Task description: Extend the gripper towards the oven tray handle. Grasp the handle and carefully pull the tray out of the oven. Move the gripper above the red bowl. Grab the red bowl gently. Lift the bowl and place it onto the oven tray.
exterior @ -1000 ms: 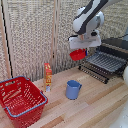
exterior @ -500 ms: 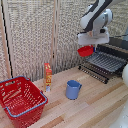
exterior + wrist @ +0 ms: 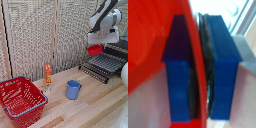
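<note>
I see the gripper [image 3: 96, 45] clamped on the red bowl's [image 3: 94, 49] rim, holding it above the pulled-out tray [image 3: 104, 63].

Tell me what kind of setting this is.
Probably a mock kitchen counter in a lab: a wooden table holds a pulled-out wire tray, a blue cup and a red basket, and a robot's gripper carries a red bowl.

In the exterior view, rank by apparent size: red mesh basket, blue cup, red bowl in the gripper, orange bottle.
1. Red plastic mesh basket, largest, though nearest the camera.
2. Blue cup.
3. Small red bowl and slim orange bottle: too close to rank.
</note>
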Robot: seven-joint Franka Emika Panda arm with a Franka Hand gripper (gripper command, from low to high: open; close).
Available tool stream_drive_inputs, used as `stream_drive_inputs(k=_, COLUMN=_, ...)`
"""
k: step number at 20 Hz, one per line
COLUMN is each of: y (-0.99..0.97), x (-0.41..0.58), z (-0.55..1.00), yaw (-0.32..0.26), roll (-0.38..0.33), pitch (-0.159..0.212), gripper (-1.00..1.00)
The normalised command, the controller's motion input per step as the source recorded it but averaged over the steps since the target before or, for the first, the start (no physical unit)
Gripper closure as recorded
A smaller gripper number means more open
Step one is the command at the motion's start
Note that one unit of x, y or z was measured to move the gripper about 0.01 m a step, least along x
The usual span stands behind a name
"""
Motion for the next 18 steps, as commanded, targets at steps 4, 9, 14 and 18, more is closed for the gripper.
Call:
stream_drive_inputs(k=4, y=-0.54, x=0.023, z=-0.21, yaw=-0.202, roll=-0.004, pitch=0.002, gripper=1.0)
stream_drive_inputs(k=9, y=-0.22, x=0.073, z=-0.14, yaw=-0.073, roll=-0.014, pitch=0.0, gripper=-1.0)
stream_drive_inputs(k=14, y=-0.03, x=0.0, z=0.08, yaw=-0.007, roll=-0.026, pitch=0.021, gripper=-1.0)
stream_drive_inputs(k=18, y=0.0, x=0.0, z=0.27, yaw=-0.028, roll=-0.059, pitch=0.001, gripper=-1.0)
